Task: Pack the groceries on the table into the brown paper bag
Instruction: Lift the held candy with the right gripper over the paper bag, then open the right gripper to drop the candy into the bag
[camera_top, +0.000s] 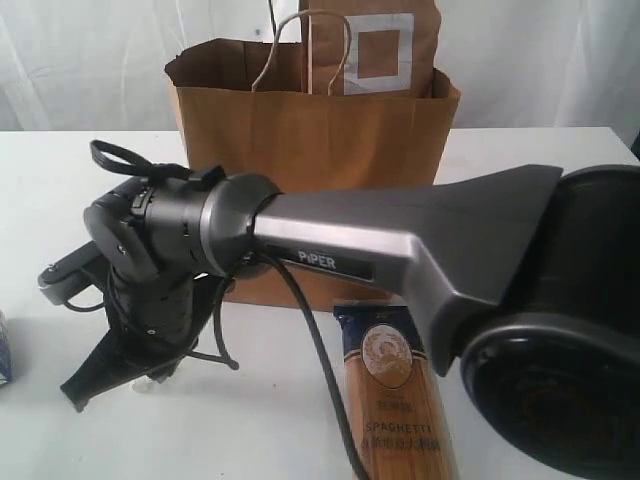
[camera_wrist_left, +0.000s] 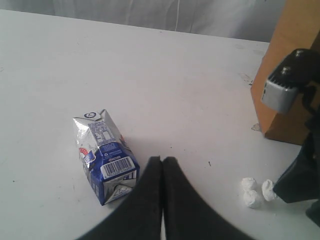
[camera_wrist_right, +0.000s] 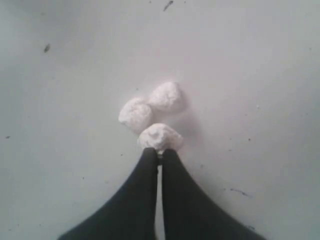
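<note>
Item 1, right fingers (camera_wrist_right: 142, 190): black, clenched tip to tip, pointing down at the desk (camera_wrist_right: 260, 60). The tips touch the nearest of 3 white lumps (camera_wrist_right: 160, 136). Whether any of it is pinched between them cannot be told. The 3 lumps lie bunched on the desk, touching one another.

Item 2, left fingers (camera_wrist_left: 147, 190): black, clenched, nothing between them, over the desk.

Item 3, small blue-white carton (camera_wrist_left: 106, 156): on its side on the desk, just beside the left fingers, barcode showing. The silver gabled end points away from them. In the exterior view only a sliver shows at the left edge.

Item 4, right arm (camera_top: 400, 235): grey, marked PIPER, reaching across the front of the bag from right to left in the exterior view.

Item 5, spaghetti packet (camera_top: 400, 400): flat on the desk in front of the bag, its near end cut off by the bottom edge of the exterior view.

Item 6, brown paper bag (camera_top: 310, 135): upright at the back of the desk, mouth open, a twisted loop handle standing up.

Item 7, brown pouch (camera_top: 375, 40): grey square label, standing in the bag, its upper part above the rim.
</note>
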